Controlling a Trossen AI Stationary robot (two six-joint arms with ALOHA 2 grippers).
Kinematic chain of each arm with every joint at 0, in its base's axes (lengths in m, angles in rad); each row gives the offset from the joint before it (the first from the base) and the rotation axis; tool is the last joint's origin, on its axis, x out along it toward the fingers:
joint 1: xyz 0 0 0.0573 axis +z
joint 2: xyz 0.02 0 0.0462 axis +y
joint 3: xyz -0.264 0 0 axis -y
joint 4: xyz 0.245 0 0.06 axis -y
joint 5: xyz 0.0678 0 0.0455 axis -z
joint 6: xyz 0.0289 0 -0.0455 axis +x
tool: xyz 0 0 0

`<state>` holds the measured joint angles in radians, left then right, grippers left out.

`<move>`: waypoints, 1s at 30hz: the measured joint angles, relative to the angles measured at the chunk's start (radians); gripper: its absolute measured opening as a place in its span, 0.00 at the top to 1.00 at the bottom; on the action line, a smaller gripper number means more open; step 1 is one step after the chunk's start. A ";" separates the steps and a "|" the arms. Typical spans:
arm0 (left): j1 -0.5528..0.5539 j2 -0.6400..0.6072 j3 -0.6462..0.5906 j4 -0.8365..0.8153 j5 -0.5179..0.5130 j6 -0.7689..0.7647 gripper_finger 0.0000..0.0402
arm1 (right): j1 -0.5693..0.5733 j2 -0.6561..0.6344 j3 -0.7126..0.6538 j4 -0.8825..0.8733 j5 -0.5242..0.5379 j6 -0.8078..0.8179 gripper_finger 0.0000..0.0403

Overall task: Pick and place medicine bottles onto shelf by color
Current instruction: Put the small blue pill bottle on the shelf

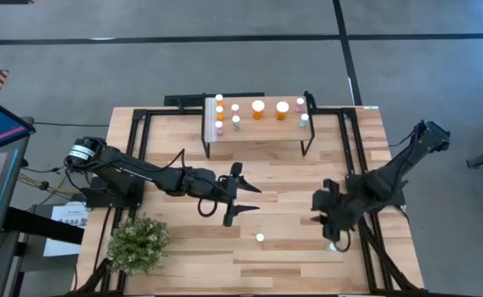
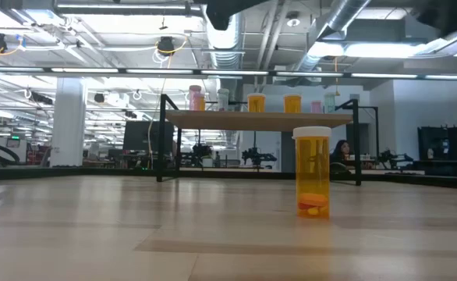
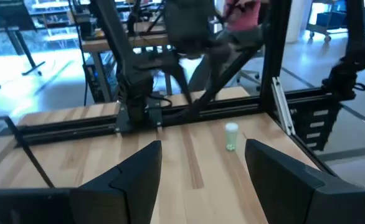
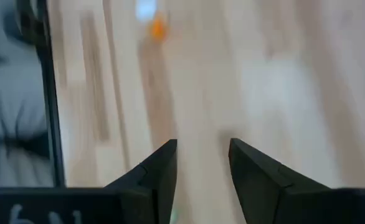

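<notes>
The shelf (image 1: 258, 132) stands at the table's far middle, with several orange, pink and pale green medicine bottles (image 1: 259, 108) upright on its top. An orange bottle (image 2: 312, 172) with a white cap (image 1: 260, 238) stands on the table near the front edge. A pale green bottle (image 3: 231, 137) stands at the near right (image 1: 330, 246). My left gripper (image 1: 254, 200) hovers open over the table's middle, pointing toward the right edge, with nothing between its fingers (image 3: 201, 162). My right gripper (image 1: 324, 216) hangs open just beside the green bottle, slanting down at bare tabletop (image 4: 202, 155).
A small potted plant (image 1: 138, 241) sits at the near left corner. Black frame rails (image 1: 365, 247) run along the table's sides. Bare wood lies between the shelf and the two loose bottles.
</notes>
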<state>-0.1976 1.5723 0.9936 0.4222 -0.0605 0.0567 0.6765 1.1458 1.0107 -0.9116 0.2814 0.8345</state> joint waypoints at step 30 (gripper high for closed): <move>-0.027 -0.903 -0.559 -0.021 -0.158 -0.004 0.45 | 0.299 0.104 0.000 -0.119 -0.047 0.484 0.58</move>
<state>-0.2249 0.6692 0.4350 0.4013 -0.2185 0.0525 0.9752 1.2495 1.0103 -1.0310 0.2340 1.3188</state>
